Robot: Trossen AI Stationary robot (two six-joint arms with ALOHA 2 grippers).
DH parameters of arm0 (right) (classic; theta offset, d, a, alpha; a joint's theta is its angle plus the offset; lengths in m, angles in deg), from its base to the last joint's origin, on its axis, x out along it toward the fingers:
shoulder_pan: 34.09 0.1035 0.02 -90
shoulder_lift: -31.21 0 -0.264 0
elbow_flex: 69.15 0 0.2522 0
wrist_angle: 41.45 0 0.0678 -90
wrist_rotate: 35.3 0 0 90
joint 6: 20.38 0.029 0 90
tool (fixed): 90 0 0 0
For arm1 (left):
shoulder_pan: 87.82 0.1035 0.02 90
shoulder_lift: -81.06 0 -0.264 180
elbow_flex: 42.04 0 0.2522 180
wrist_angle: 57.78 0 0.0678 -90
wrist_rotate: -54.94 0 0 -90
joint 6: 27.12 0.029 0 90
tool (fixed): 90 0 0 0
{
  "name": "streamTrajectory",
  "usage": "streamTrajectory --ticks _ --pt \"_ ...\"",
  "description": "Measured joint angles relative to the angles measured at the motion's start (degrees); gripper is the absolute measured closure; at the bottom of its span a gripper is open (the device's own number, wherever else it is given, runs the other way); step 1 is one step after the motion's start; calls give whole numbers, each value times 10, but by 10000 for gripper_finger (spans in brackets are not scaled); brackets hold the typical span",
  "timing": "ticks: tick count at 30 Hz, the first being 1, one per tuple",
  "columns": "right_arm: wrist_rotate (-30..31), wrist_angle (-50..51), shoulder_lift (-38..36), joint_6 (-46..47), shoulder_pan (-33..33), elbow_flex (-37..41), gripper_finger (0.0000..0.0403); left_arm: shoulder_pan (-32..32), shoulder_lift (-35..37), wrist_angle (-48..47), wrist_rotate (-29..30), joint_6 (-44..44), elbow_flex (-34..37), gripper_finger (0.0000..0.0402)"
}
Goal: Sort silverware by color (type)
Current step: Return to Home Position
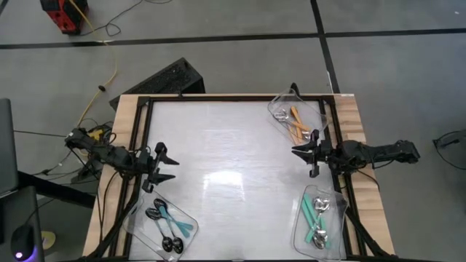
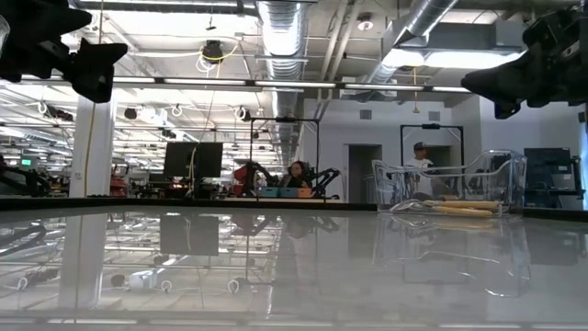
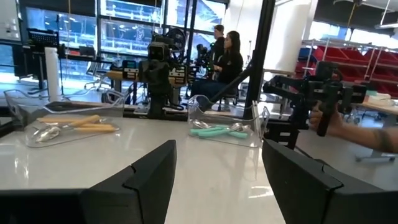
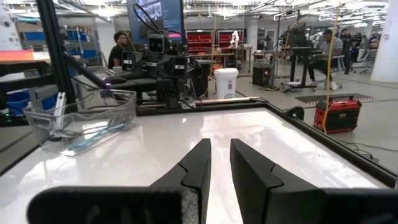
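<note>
The silverware lies in three clear trays. Orange-handled spoons (image 1: 295, 122) fill the far right tray (image 3: 68, 121). Teal-handled spoons (image 1: 314, 212) are in the near right tray (image 3: 227, 129), and blue-handled spoons with black bowls (image 1: 166, 224) are in the near left tray (image 4: 81, 121). My left gripper (image 1: 169, 166) hovers level at the table's left edge, open and holding nothing (image 3: 217, 180). At the right edge my right gripper (image 1: 295, 151) hovers level, its fingers a narrow gap apart and nothing between them (image 4: 221, 165).
The white tabletop (image 1: 226, 167) stretches bare between the two arms, inside a dark frame (image 1: 233, 98). People sit at desks in the room beyond (image 3: 227, 56). A person's forearm (image 3: 373, 134) shows at the right edge of the left wrist view.
</note>
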Motion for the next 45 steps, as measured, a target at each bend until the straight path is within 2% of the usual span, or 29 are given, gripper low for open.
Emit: streamTrajectory --ticks 7,13,45 --pt "0 2 0 0 -2 0 316 0 0 -1 -19 1 0 176" --pt "0 2 0 0 -2 0 316 0 0 -11 -1 1 -2 176" --pt "1 2 0 0 -2 0 316 0 0 -20 2 -8 -5 176"
